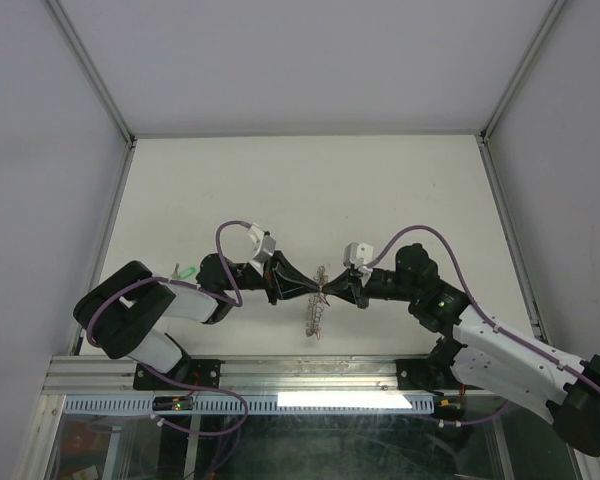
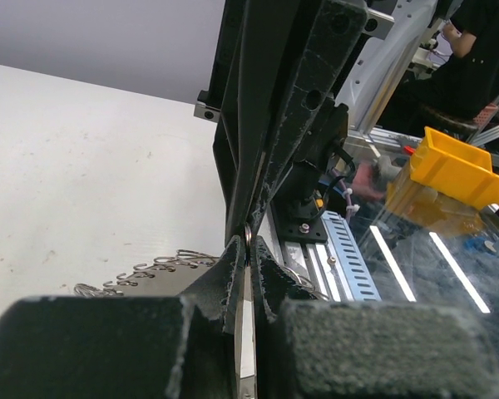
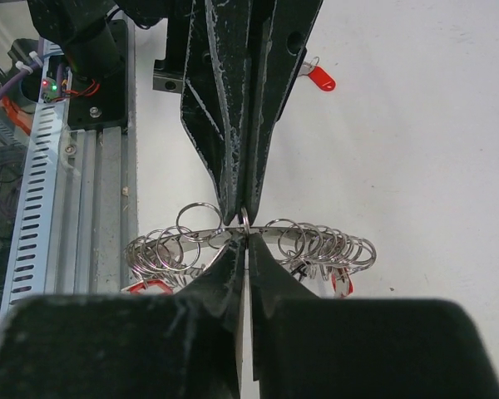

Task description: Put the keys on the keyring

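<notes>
**A:** Gripper status?
**B:** The right gripper [image 3: 245,243] is clenched, with its tips pinched at the rim of the keyring [image 3: 316,243]. The left gripper [image 3: 243,208] is clenched too. It faces the right one nose to nose from the far side of the keyring, tips on one small wire loop [image 3: 244,220] of the fringe. The two sets of tips almost touch.

**A:** And the keyring itself?
**B:** It's caught between the two noses, over the table [image 1: 380,190]. The top view has it edge-on, a thin strip lying crosswise to both arms. The right wrist view shows a flat oval with loops bunched on either side of the grip. Can't tell if its low end touches the table.

**A:** Keys?
**B:** The red key [image 3: 320,79] lies loose on the table, well apart from the keyring, off on the left gripper's side. The green key [image 1: 186,271] is also well apart from the keyring, next to the left arm [image 1: 130,310]. Two red plastic heads [image 3: 147,287] show just under the keyring's fringe, one near each end. Can't tell if they're threaded on.

**A:** Anything else?
**B:** A slotted aluminium rail [image 3: 91,208] runs near the keyring on the arm-base side. A yellow bin [image 2: 453,166] sits past that rail, well apart from the keyring.
</notes>
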### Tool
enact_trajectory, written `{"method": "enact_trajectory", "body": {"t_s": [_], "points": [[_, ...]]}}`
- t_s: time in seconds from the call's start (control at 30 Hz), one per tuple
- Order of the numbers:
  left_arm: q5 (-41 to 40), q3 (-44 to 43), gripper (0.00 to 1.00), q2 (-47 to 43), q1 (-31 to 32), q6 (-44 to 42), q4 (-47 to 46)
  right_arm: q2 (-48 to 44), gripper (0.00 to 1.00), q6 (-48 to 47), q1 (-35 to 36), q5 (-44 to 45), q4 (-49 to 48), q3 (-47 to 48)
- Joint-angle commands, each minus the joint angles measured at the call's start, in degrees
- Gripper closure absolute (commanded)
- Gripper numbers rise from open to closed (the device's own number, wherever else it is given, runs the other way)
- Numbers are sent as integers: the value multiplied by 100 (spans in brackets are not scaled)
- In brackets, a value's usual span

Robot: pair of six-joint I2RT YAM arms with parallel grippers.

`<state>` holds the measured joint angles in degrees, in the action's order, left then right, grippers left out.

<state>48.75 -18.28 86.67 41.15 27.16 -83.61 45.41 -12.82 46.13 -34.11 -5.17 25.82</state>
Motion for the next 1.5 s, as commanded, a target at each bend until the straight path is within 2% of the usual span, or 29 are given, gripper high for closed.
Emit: {"method": "enact_trajectory", "body": {"t_s": [0.0,0.13,0.27,0.37,0.53,0.63,0.77,0.97,1.2,1.37,1.47], "points": [[12,-149,100,-27,-43,123,-1086,93,100,59,-8,-344,-281,374],[-147,-99,97,-122,-45,-14,-775,18,100,-150,-7,-183,223,541],[-337,-78,76,-549,-40,-547,311,-98,100,-557,-12,217,1139,890],[-474,-122,66,-1008,-43,-1121,1328,-19,100,-927,-9,388,1999,1245],[-543,-469,64,-1620,-28,-2218,3307,366,100,-1473,-8,630,3352,1934],[-594,-658,65,-1820,-20,-2646,4028,740,100,-1735,0,773,4232,2474],[-730,-667,65,-1886,80,-2714,4095,1153,100,-1811,17,1058,4919,3121],[-1005,-755,66,-1803,419,-2814,4114,1531,100,-1664,249,1583,5324,3781],[-1140,-833,67,-1689,555,-2804,4036,2025,100,-1819,576,3088,5771,4319],[-1351,-768,67,-1804,561,-2801,4028,2548,100,-1786,878,3794,6459,4672],[-1453,-726,67,-1880,561,-2807,4036,2773,100,-1715,992,3924,6802,4880]]}}
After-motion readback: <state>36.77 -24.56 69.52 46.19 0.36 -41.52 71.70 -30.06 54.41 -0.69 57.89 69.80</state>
